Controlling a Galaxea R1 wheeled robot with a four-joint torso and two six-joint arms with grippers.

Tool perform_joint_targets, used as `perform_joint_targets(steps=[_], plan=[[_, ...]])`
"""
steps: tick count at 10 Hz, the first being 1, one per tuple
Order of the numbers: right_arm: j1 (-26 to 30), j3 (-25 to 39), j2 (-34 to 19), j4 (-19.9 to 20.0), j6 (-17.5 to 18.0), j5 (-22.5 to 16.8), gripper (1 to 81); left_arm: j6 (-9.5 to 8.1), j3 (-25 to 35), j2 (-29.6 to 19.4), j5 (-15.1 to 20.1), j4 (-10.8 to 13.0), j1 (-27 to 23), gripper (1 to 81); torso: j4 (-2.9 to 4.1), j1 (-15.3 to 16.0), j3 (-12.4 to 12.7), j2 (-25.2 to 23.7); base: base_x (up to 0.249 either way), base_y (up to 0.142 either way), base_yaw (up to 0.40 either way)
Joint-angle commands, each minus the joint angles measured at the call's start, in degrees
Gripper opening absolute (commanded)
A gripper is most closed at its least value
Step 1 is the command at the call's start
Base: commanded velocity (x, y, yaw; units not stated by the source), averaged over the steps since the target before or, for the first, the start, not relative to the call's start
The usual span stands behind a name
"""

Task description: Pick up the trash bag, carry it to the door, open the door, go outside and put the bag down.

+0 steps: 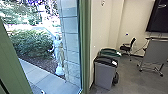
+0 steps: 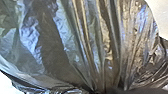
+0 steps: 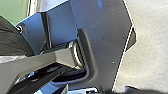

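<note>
Trash bag: the trash bag [image 2: 82, 37] is spreading wide and close in the left wrist view, its shiny dark plastic falling into long folds that are bunching together beside the left claw [image 2: 100, 91].
Left claw: sitting at the gathered part of the bag; I cannot tell how far open it is or how firmly it is gripping.
Right claw: the right claw [image 3: 117, 92] is pointing past the robot's dark plate toward pale ground; I cannot tell how far open it is or whether it is holding anything.
Green frame: the frame [image 1: 85, 50] is standing upright between the outdoors at left and the room at right.
Outdoors: a pale statue [image 1: 58, 51] is standing near a stone wall [image 1: 71, 37], with a bush [image 1: 32, 42] growing to its left and paving [image 1: 41, 77] running along the near side.
Bins: a grey bin [image 1: 103, 75] with a black lid is standing near, and a green-lidded bin [image 1: 110, 52] is standing just behind it.
Room: a chair [image 1: 127, 47] is standing farther back, a wheeled table [image 1: 156, 52] is standing at far right, and a dark screen [image 1: 158, 17] is hanging above.
</note>
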Motion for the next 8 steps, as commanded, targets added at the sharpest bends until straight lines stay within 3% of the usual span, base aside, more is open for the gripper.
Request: perform_joint_targets(steps=[1,4,6,8], plan=[[1.99,0.16,0.04,-0.28,-0.10,-3.88,81.1,0.25,0.13,0.03,3.98,0.09,-2.47,1.0,0.00,0.01,0.00,0.00,0.000,0.000,0.140],[1.99,-0.37,-0.05,-0.02,-0.10,-3.88,81.1,0.34,0.39,-0.67,3.55,-0.17,-2.30,1.0,0.00,0.01,0.00,0.00,0.000,0.000,0.146],[1.73,-0.11,-0.40,0.42,-0.02,-3.62,81.1,0.34,0.92,-0.93,0.03,-0.35,-1.59,1.0,0.00,0.01,0.00,0.00,0.000,0.000,0.146],[1.38,0.33,-0.49,0.51,-0.10,-2.13,81.1,0.34,1.97,-1.64,-0.77,-0.61,-1.24,1.0,0.00,0.01,0.00,0.00,0.000,0.000,0.146]])
